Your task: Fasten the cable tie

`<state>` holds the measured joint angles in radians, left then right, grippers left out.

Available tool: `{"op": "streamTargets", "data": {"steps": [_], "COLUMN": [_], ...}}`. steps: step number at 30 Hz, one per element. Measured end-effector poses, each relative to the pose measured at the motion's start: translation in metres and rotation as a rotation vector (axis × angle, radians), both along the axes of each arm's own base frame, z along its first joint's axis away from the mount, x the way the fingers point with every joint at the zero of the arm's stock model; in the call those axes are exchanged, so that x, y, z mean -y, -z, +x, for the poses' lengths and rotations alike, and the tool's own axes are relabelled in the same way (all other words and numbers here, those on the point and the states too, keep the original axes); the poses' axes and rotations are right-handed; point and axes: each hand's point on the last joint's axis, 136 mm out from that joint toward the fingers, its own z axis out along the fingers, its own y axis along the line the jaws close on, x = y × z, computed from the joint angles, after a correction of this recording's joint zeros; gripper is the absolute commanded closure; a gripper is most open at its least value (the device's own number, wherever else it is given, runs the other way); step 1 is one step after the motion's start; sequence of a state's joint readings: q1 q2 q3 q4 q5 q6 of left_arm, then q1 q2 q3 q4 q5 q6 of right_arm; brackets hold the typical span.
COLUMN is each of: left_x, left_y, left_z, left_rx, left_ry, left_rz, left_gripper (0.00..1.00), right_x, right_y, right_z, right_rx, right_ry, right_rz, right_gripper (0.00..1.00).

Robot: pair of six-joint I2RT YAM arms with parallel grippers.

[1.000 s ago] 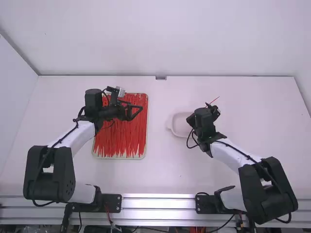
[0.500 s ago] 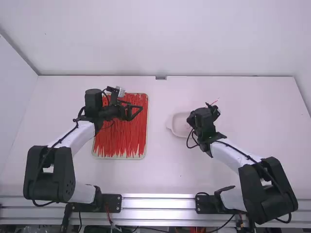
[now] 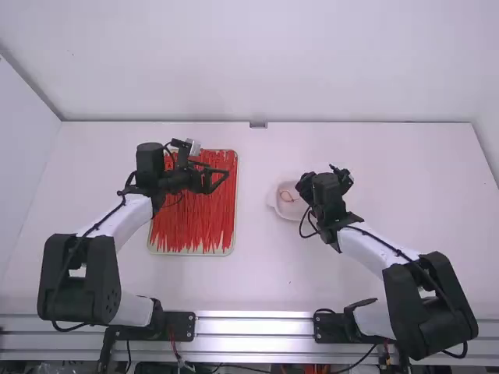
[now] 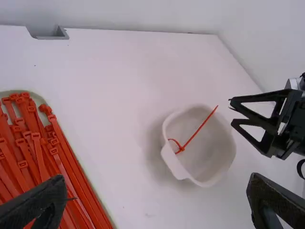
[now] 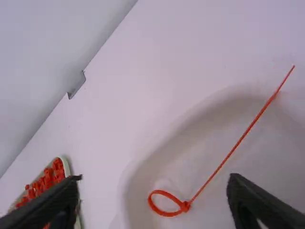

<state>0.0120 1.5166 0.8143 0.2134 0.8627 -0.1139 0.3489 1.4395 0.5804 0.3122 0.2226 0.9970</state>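
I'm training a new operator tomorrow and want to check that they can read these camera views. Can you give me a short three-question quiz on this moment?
1. True or false: the looped cable tie lies inside the white bowl.
2. Multiple choice: the left gripper hangs above A) the bowl, B) the tray of loose red ties, C) bare table.
3. Short answer: is the right gripper holding anything?

Key
1. True.
2. B.
3. No. It is open above the bowl, and the tie lies free of it.
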Motion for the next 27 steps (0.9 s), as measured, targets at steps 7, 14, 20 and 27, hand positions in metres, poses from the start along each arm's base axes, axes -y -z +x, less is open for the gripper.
{"op": "streamTargets", "data": {"steps": [7,14,20,27], "left_x": [0.0,0.0,-0.004,-0.035], "left_y": [0.0,-0.001,0.009,0.006], "left_z": [0.0,0.0,-0.006,-0.018], "left_rx": [0.0,0.004,-0.071,-0.212], "left_ry": [0.0,-0.001,-0.01,-0.071], "left_rz": [0.0,0.0,0.001,0.071], "left_gripper": [0.01,0.01,0.01,0.01], "right_x": [0.0,-0.011,-0.042,-0.052], "right_y": [0.0,-0.004,-0.017,-0.019], "right_z": [0.0,0.001,0.002,-0.025], "right_rx": [-0.003,0.01,0.097,0.09], "right_ry": [0.015,-0.039,-0.355,-0.645], "right_rz": [0.021,0.052,-0.067,-0.133], "right_gripper": [0.01,0.02,0.01,0.01]}}
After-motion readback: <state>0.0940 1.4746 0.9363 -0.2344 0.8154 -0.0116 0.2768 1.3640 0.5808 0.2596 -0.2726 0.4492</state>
